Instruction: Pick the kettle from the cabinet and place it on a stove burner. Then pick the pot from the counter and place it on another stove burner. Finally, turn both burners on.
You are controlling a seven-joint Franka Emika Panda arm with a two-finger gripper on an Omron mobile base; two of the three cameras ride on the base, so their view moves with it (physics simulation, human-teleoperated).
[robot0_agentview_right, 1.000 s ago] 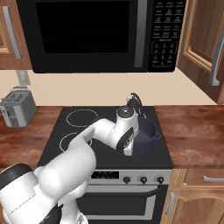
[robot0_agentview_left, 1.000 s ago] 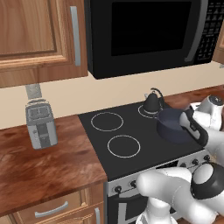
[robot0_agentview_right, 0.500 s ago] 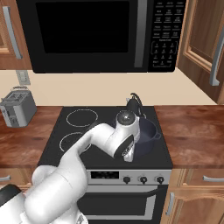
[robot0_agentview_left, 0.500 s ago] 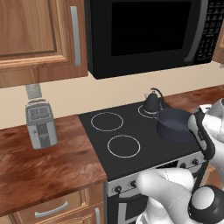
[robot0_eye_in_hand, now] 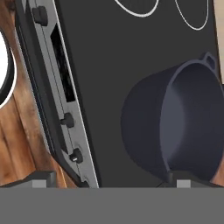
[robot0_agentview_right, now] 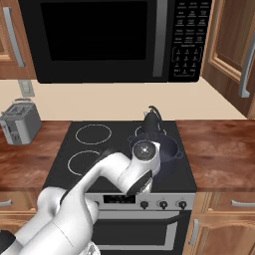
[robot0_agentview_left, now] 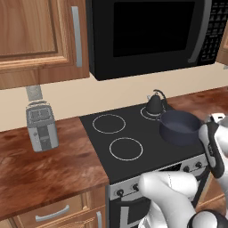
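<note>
Now, pot (robot0_eye_in_hand: 188,127) just above the tool's (robot0_eye_in_hand: 111,183) right fingertip (robot0_eye_in_hand: 183,182).

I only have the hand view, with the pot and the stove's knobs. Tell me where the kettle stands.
Observer: The kettle stands on the cooktop's back right ring, just behind the pot.
Operator: Name the rings with nothing on them.
Observer: The back left ring and the front left ring are bare.
Operator: Say what sits left of the stove.
Observer: A grey toaster stands on the counter by the wall.
</note>
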